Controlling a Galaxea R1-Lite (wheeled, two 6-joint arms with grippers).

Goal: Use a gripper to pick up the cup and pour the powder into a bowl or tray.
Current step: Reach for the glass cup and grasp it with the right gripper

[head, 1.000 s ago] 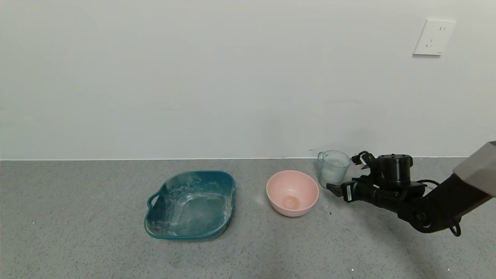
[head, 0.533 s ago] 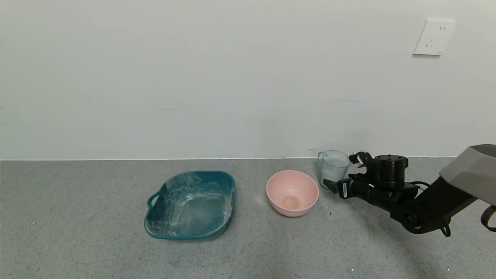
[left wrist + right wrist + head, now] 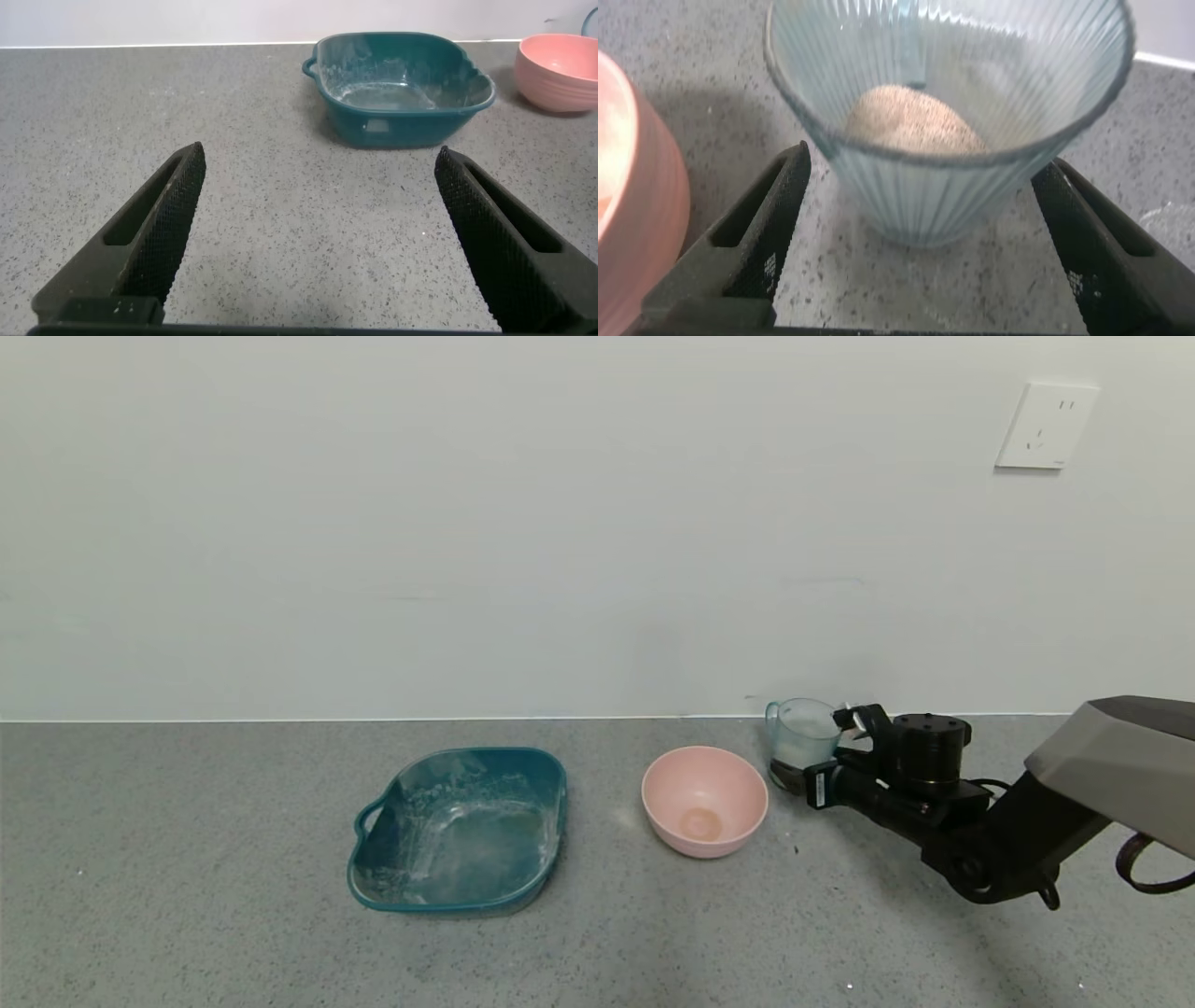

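Grey speckled worktop point(image 3: 233, 933) fills the lower half of the head view, with a white wall socket point(image 3: 1045, 426) at upper right. Right of centre, the translucent ribbed cup point(image 3: 801, 732) stands upright just right of the pink bowl point(image 3: 704, 800), a mound of powder point(image 3: 915, 120) in its bottom. The right hand point(image 3: 822, 753) has its fingers spread wide, one on each side of the cup's base and not gripping it. A teal tray point(image 3: 459, 828) dusted with white residue sits left of the bowl, apart from it. The left hand point(image 3: 318, 243) hangs wide apart over bare worktop. No readable writing shows.
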